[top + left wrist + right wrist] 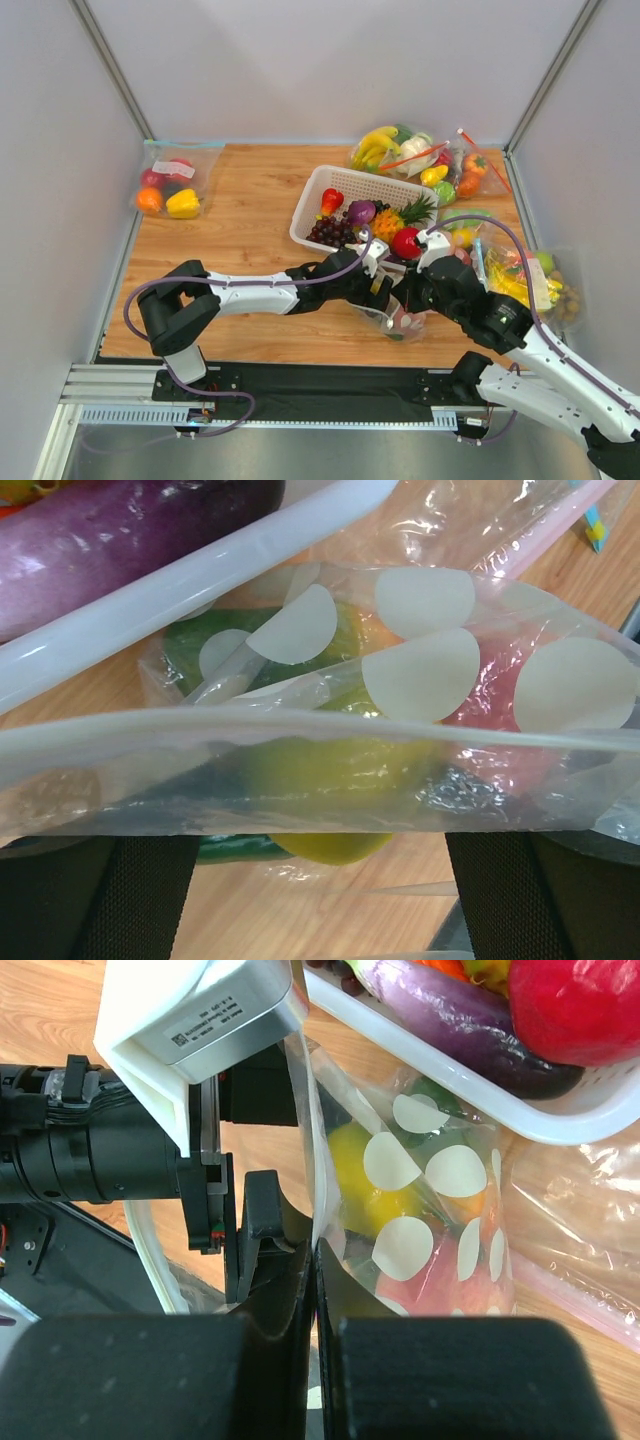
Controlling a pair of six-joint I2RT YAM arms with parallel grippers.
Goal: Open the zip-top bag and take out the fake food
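Note:
The zip-top bag (397, 320), clear with whitish dots, lies on the wood table just in front of the white basket, and both grippers meet at it. It holds the fake food: a dark green cucumber (200, 645), a yellow round fruit (330, 845) and a pink peach (490, 705). My right gripper (315, 1250) is shut on the bag's (430, 1190) upright top edge. My left gripper (322, 832) has its fingers wide apart, and the bag's (420, 670) top strip runs across in front of their tips. In the top view the left gripper (380, 290) and right gripper (413, 290) nearly touch.
The white basket (330, 190) with grapes, pineapple, an eggplant and red fruits stands right behind the bag; its rim (200, 575) is very close. A blue-zip bag (175, 185) lies back left. Red-zip bags (420, 155) lie back right. Another bag (525, 275) lies at the right edge.

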